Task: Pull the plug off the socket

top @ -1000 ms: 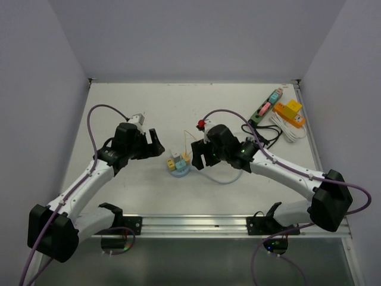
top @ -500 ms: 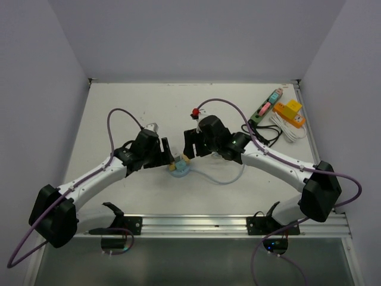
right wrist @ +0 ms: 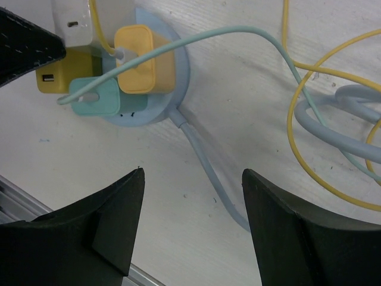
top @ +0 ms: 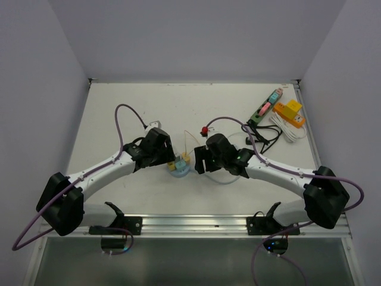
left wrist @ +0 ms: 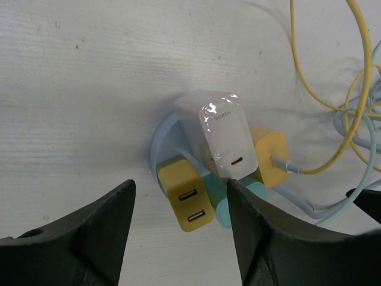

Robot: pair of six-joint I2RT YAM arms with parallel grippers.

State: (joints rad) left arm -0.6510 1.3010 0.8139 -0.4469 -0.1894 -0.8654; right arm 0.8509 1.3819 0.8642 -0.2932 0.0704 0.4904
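Note:
A round light-blue socket hub (top: 178, 170) lies mid-table with several plugs in it. In the left wrist view a white charger (left wrist: 219, 134), a yellow USB plug (left wrist: 186, 201), a yellow plug with a cable (left wrist: 268, 152) and a teal plug (left wrist: 231, 211) stand on the hub (left wrist: 159, 156). My left gripper (left wrist: 180, 185) is open, its jaws on either side of the yellow USB plug without touching it. My right gripper (right wrist: 193, 173) is open and empty just off the hub's (right wrist: 156, 113) edge, over its grey-blue cord (right wrist: 208, 173). In the top view the left gripper (top: 169, 156) and the right gripper (top: 199, 162) flank the hub.
A power strip (top: 265, 107), an orange box (top: 289, 112), a white cable bundle (top: 287, 128) and black cable (top: 265, 134) lie at the back right. Loose yellow cable (right wrist: 297, 119) and teal cable (right wrist: 262, 42) loop right of the hub. A metal rail (top: 196, 224) runs along the near edge.
My left gripper has moved right and closer until it straddles the hub's left side. My right gripper has come down beside the hub's right edge. The hub has stayed put.

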